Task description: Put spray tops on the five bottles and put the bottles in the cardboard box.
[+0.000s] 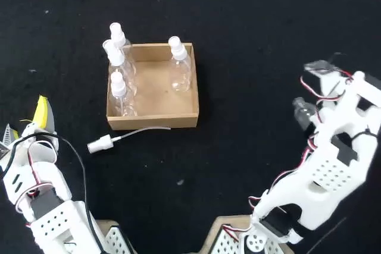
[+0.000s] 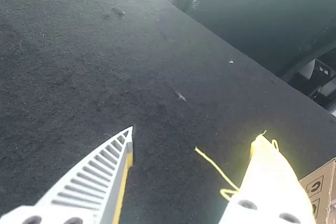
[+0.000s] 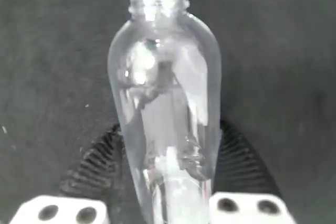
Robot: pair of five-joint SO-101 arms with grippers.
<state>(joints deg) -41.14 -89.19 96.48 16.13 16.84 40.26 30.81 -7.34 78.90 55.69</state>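
As the right gripper stands: pressed onto the body of a clear bottle, with one dark ribbed finger on each side.
Bottle in the grip: the neck threads are bare with no top fitted, and the neck points away from the wrist, over the black table.
Cardboard box: well apart from the right gripper, toward the other arm. Four capped bottles seem to stand inside, though the back-corner one is hard to place.
Loose spray top: lies on the table just beside the box's front wall, closer to the left gripper, with its dip tube trailing along that wall.
Left gripper: farthest off, with its fingers spread and nothing between them.
Step in hand: probably capping the fifth and last bottle.
Next move calls for: the left gripper to take the top by its head, feed the tube straight into the held neck and seat it. The capped bottle then goes into the box.
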